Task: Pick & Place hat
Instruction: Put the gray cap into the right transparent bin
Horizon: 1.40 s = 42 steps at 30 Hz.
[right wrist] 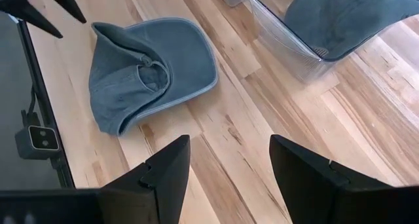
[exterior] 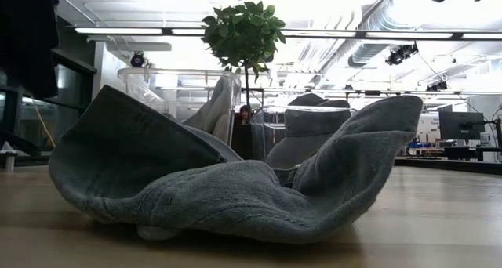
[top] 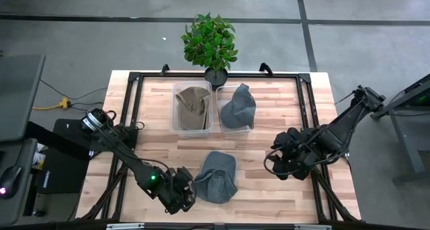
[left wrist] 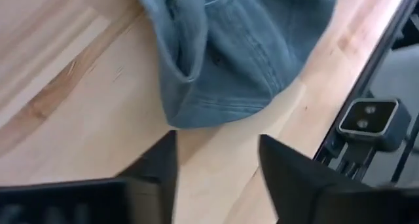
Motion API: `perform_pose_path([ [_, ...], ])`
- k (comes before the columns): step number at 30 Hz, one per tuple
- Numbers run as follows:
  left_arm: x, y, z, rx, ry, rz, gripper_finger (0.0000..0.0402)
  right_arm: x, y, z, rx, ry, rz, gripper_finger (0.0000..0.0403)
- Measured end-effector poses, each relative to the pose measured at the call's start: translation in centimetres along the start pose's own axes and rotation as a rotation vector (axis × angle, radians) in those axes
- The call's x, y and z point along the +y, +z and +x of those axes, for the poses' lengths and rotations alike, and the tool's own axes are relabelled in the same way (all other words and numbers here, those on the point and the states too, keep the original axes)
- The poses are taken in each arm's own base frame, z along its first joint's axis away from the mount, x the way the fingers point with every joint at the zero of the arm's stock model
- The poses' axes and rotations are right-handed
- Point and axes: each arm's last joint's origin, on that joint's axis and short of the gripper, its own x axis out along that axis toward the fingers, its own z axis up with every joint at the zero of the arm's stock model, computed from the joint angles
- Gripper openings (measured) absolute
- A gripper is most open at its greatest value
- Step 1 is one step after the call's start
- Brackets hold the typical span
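Dark and low, the left pincer (top: 180, 195) sits at the near edge of the tabletop (top: 269, 142), just beside the blue-grey hat (top: 217, 177). Its two fingers are apart, with bare wood showing between them, and the hat lies just past the tips, so it is holding nothing. The hat lies crumpled on the wood, near the front and close to the middle. Farther back stand two clear bins side by side. The left bin (top: 191, 109) has a tan hat (top: 192, 103) in it, and the right bin (top: 236, 109) has another blue-grey hat (top: 237, 105) in it. So two hats look put away, and one is left out on the tabletop. I think the job is partly done: this last hat needs to be picked up and carried to a bin, though I cannot tell which bin it belongs in. The right pincer (top: 285, 159) waits on the right side of the tabletop, well apart from the hat, with its fingers apart and nothing in them. A small green plant (top: 209, 40) stands at the far edge, behind the bins.
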Motion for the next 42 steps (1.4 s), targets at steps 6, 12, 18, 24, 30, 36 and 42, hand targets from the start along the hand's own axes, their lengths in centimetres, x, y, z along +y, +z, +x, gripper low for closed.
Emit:
perform_pose_path([
  [6,0.1,0.1,0.1,-0.056,0.022,0.13,0.0263,0.0,0.0,0.0,0.013,0.006,-0.004,0.0204],
  [12,1.1,-0.3,0.9,-0.07,0.059,0.156,0.028,0.0,0.0,0.0,0.016,0.007,-0.004,0.0204],
  [18,1.7,-0.4,1.4,-0.109,0.067,0.155,0.028,0.0,0.0,0.0,0.012,0.005,-0.004,0.0204],
  [24,1.9,0.5,2.2,-0.096,0.038,0.141,0.028,0.0,0.0,0.0,0.009,0.004,-0.004,0.0204],
  [30,2.4,2.1,2.8,-0.054,0.045,0.154,0.028,0.0,0.0,0.0,0.009,0.004,0.005,0.0204],
  [36,2.7,2.1,4.8,0.026,0.051,0.18,0.028,0.0,0.0,0.0,0.007,0.003,0.007,0.0204],
  [42,2.6,1.7,5.9,0.03,0.037,0.167,0.028,0.0,0.0,0.0,0.001,0.001,0.015,0.0204],
])
